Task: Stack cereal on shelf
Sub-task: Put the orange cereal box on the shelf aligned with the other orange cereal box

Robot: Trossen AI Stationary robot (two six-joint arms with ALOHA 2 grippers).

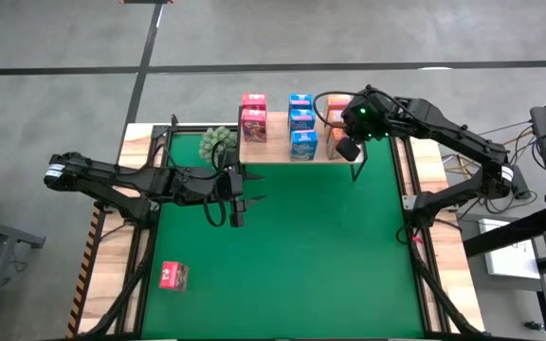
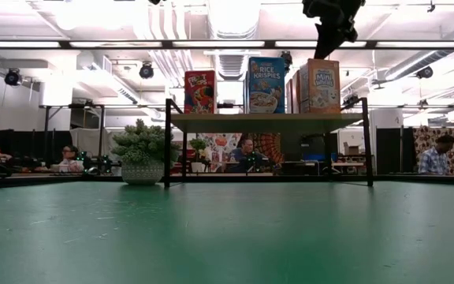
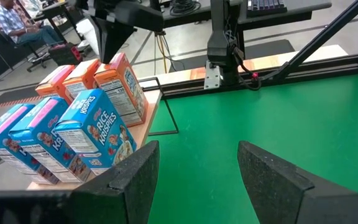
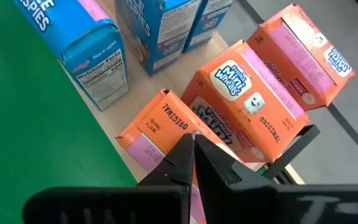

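The shelf (image 1: 278, 152) (image 2: 266, 122) stands at the mat's far edge. On it stand two pink-red cereal boxes (image 1: 253, 116), three blue ones (image 1: 300, 125) (image 3: 73, 134) and three orange ones (image 4: 247, 106) (image 2: 318, 84). A third pink-red box (image 1: 172, 275) lies on the mat near the left front. My right gripper (image 1: 350, 144) (image 4: 194, 146) (image 2: 331, 47) is shut and points down over the orange boxes at the shelf's right end. My left gripper (image 1: 236, 201) (image 3: 197, 171) is open over the mat, short of the shelf, touching nothing. My right gripper comes from above with its shut fingertips (image 4: 188, 155) at the top of the nearest orange box (image 4: 160, 124), between it and the one behind. I cannot tell whether they touch it.
A green plant ball in a pot (image 1: 219, 140) (image 2: 142, 150) stands on the mat by the shelf's left end. The green mat (image 1: 320, 256) spreads open between the shelf and the near edge. People sit in the room beyond the table.
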